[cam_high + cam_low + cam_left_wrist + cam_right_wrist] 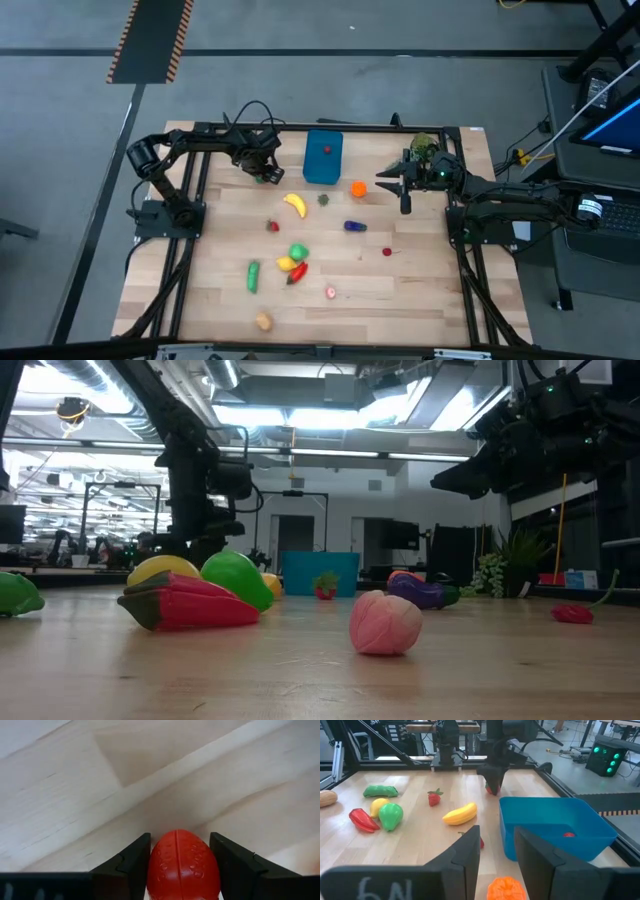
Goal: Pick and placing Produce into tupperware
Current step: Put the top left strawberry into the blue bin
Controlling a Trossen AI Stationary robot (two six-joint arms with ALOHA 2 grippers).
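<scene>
We're looking down on a pale wooden desk (400, 290) with small plastic toy produce scattered all over it. The left claw (268, 172) sits near the far edge, just left of the teal-blue rectangular plastic tub (323, 158). Its wrist camera shows the two dark fingers (132, 865) closed against the sides of a red dimpled toy strawberry (183, 865), so that one's gripped, with bare desk planks right beyond it.

The tub already has one small red piece (327, 151) lying inside; we can't tell exactly what it is. The right claw (392, 183) hangs above the desk to the right of the tub with nothing between its fingers, which stand partly apart. A ridged orange toy fruit (358, 187) lies just beside the tub's near-right corner, below that claw.

Everything else is loose on the desk:
- a curved yellow toy banana (294, 205) just in front of the tub
- a small red strawberry with its green leafy top up beside it
- a purple toy eggplant (354, 226) toward the middle
- another red strawberry with a green top (272, 226)
- a cluster of a green pear-shaped piece (298, 251), a yellow lemon-like piece (286, 264) and a red toy pepper (297, 273)
- a green toy cucumber (253, 276) left of that cluster
- a tan piece (263, 321) near the front edge, too small to identify
</scene>
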